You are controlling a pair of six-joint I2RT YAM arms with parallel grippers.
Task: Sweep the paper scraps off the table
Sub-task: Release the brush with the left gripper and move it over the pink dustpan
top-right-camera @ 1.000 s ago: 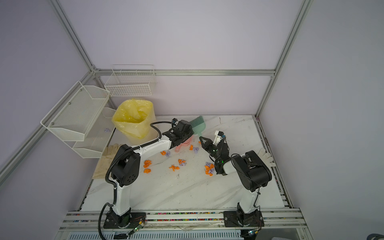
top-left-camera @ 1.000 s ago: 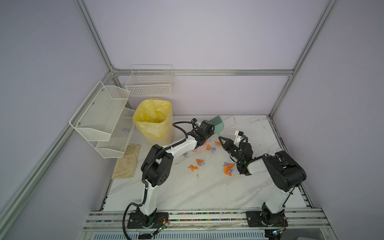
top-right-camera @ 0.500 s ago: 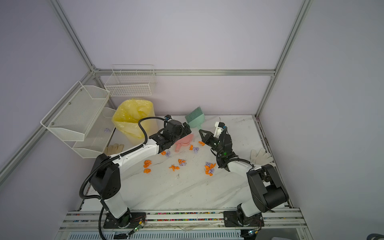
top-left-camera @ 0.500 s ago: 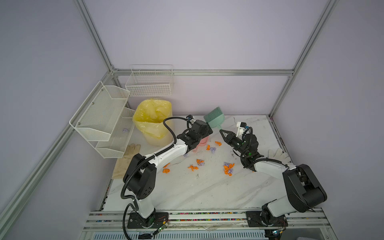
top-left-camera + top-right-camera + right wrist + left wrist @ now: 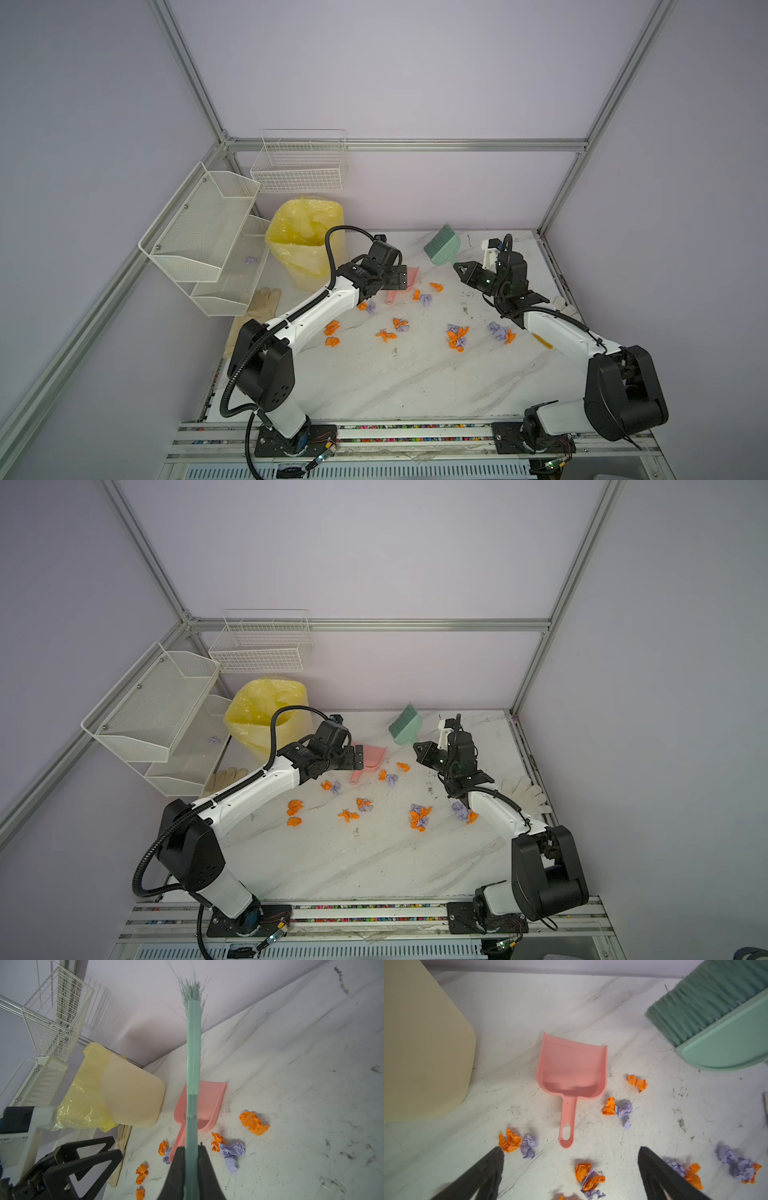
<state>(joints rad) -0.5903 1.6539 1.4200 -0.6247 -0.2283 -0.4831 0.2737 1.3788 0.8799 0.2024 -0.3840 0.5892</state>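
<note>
Across the middle of the table (image 5: pixel 395 386) the paper scraps (image 5: pixel 456 336), orange and lilac wads, are lying in a loose band. None of them is sitting inside the pink dustpan (image 5: pixel 572 1068). I am only making out part of that band. The left arm (image 5: pixel 320 307) is half covering a pair near its wrist, and the right arm (image 5: pixel 557 332) is overhanging the rightmost clump. One lilac wad is lying apart, in the lower wire rack (image 5: pixel 220 297). In both top views the left gripper (image 5: pixel 401 279) is hiding much of the dustpan.

The near half of the table is lying bare. A yellow-bagged bin (image 5: pixel 307 241) is filling the back left corner, a beige glove (image 5: pixel 262 301) is lying along the left edge, and a white glove (image 5: pixel 523 791) is lying at the right edge.

The left gripper is hovering with its jaws spread wide and nothing between them, just short of the dustpan's handle end, with scraps lying on the table to either side of it. The right gripper (image 5: pixel 191 1148) is clenching the handle of a green brush (image 5: pixel 444 249). The bristles are pointing up toward the back wall, and the nearest wads are lying just beside it, untouched.
</note>
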